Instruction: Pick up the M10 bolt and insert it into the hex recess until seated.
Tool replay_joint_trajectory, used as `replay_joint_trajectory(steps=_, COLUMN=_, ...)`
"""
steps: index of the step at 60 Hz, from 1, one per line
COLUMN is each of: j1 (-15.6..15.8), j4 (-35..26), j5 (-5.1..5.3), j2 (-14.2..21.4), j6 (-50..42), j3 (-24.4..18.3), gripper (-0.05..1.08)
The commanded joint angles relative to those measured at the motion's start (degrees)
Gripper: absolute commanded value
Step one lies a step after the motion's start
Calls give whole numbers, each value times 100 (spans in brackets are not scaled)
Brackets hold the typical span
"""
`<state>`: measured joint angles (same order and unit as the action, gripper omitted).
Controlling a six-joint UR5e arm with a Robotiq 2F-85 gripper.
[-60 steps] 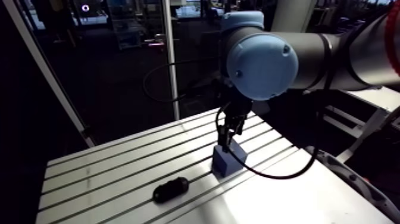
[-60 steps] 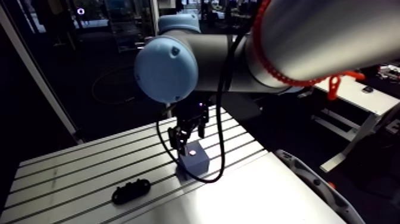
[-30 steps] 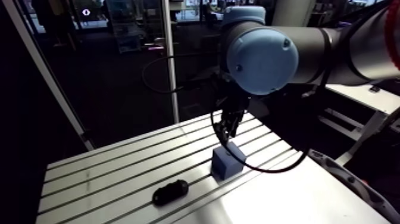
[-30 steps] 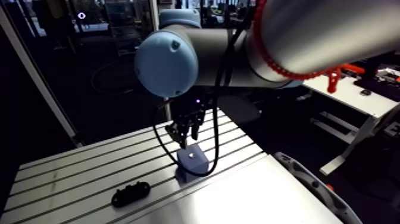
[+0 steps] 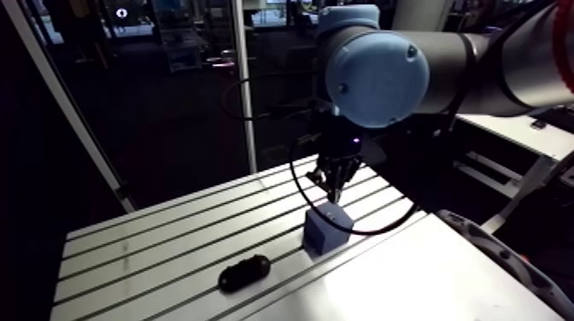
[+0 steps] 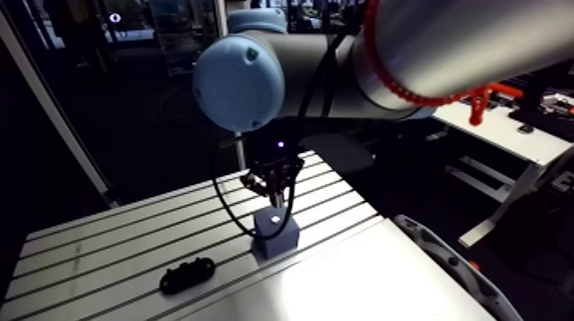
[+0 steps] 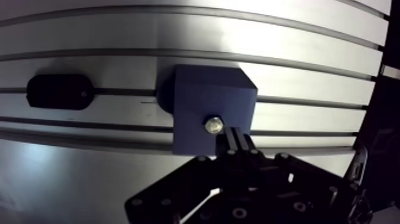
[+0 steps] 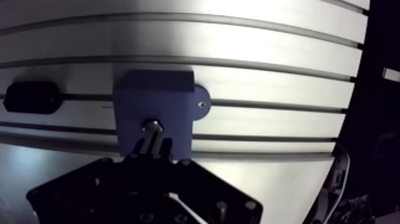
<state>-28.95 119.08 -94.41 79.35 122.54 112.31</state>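
A dark blue block [image 7: 208, 101] stands on the slotted aluminium table [image 5: 154, 248]. The bolt's silver hex head [image 7: 213, 126] shows in the block's top face, sunk into the recess there. In the wrist view my gripper [image 7: 233, 138] has its two fingers pressed together with nothing between them, and the tips hang just above and beside the bolt head. In the arm view the gripper [image 5: 331, 195] hovers a short way above the block [image 5: 326, 230], clear of it. The bolt shows as a bright spot [image 6: 273, 219] on the block's top.
A black oblong part [image 7: 58, 91] lies on the table a little way off to one side of the block, also seen in the arm view [image 5: 244, 273]. The table's near-right edge runs close in front of the block, with grooves across the surface.
Earlier the fingers stood apart low at the block's top. They have since closed together, and the gripper has lifted a little off the block. The block and the black part stayed put.
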Motion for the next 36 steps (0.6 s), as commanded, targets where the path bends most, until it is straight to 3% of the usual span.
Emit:
replay_joint_trajectory(steps=1, j1=3, j4=-553, j5=-145, j2=-106, j6=-699, j3=-219, gripper=108)
replay_joint_trajectory(steps=19, j1=29, j4=-734, j5=-125, j2=-183, j6=-832, j3=-267, gripper=108)
replay_joint_trajectory(steps=23, j1=29, j4=-675, j5=-143, j2=-230, j6=-841, j3=-250, gripper=108)
replay_joint_trajectory(steps=24, j1=29, j4=-348, j5=-144, j2=-316, j6=-823, j3=-222, gripper=108)
replay_joint_trajectory(steps=36, j1=38, j4=-337, j5=-135, j2=-328, j6=-823, j3=-173, gripper=108)
